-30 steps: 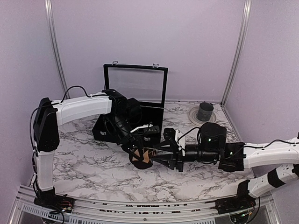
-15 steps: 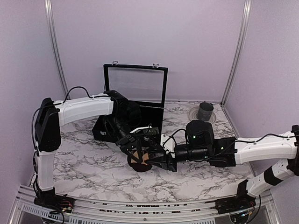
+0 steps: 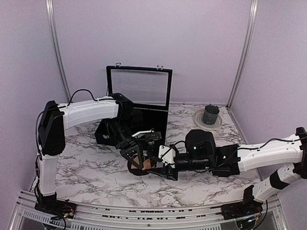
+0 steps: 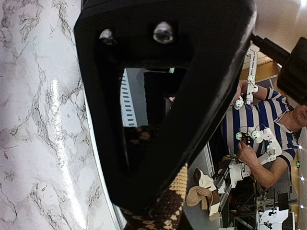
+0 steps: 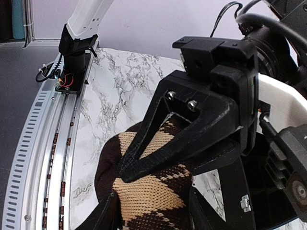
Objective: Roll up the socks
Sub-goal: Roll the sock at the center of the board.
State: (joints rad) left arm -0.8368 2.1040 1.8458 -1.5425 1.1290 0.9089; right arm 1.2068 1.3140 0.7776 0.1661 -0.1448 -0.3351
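The left hand [image 3: 135, 152] is clamping the argyle sock roll [image 3: 139, 166] from above at the middle of the surface [image 3: 86, 167], while the right hand [image 3: 154, 168] is flanking it from the right, its grip impossible to tell.

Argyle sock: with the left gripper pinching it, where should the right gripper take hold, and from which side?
Probably the rounded lower bulge of the argyle sock, below where the left gripper pinches its upper part. Come in low from the robot's right, where the right gripper sits, jaws straddling the roll's width: the fabric is bunched thick there and the upper part is taken.
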